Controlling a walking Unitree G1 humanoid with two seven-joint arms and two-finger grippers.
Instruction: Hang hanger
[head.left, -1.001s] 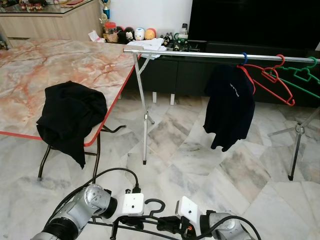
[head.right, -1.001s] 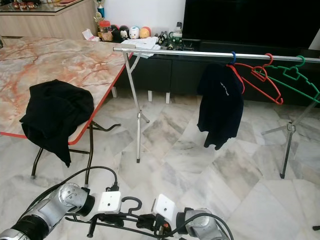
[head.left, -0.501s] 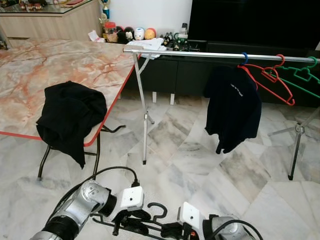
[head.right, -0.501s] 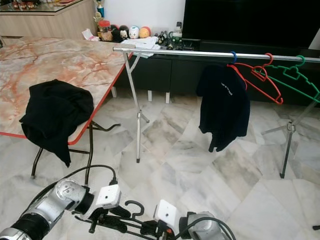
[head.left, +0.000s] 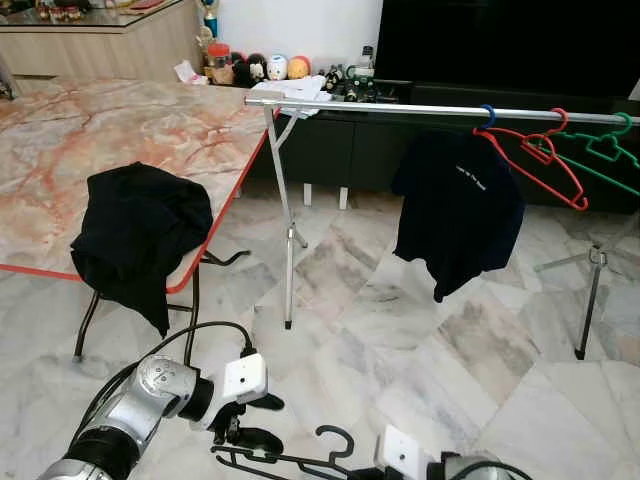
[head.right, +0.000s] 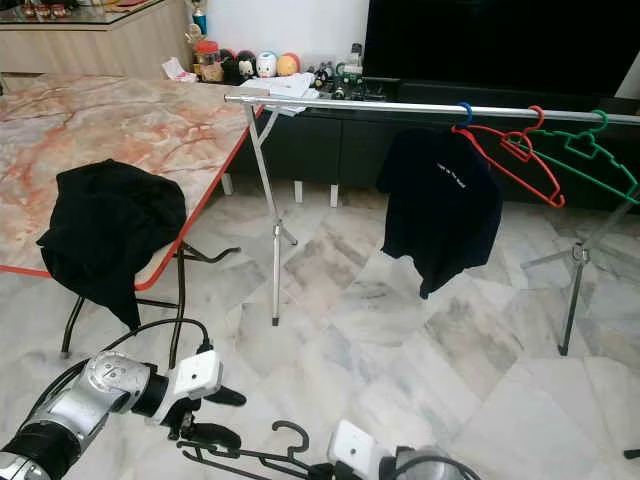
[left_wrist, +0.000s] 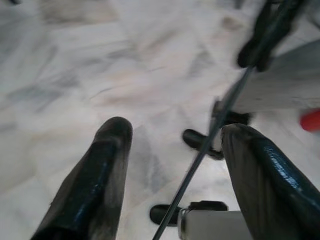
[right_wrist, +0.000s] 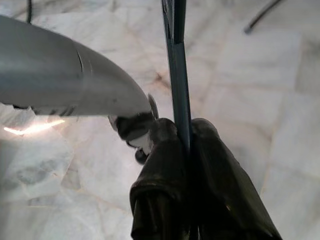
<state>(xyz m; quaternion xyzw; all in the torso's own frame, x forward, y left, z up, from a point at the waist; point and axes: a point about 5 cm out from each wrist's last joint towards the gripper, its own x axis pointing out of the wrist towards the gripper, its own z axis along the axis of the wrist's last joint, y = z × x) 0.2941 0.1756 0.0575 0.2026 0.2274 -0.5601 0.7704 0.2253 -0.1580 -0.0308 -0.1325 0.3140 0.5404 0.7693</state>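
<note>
Black hanger (head.left: 285, 460) is low over the marble floor (head.left: 400, 340), well short of the steel rail (head.left: 420, 110). Right hand (right_wrist: 184, 137) is clamped tight on the hanger's thin bar. Left hand (left_wrist: 175, 165) sits spread wide at the hanger's far end, bar running outside its fingers (left_wrist: 97, 170). On the rail: dark shirt (head.left: 455, 215), red hanger (head.left: 540, 155), green hanger (head.left: 605, 150).
</note>
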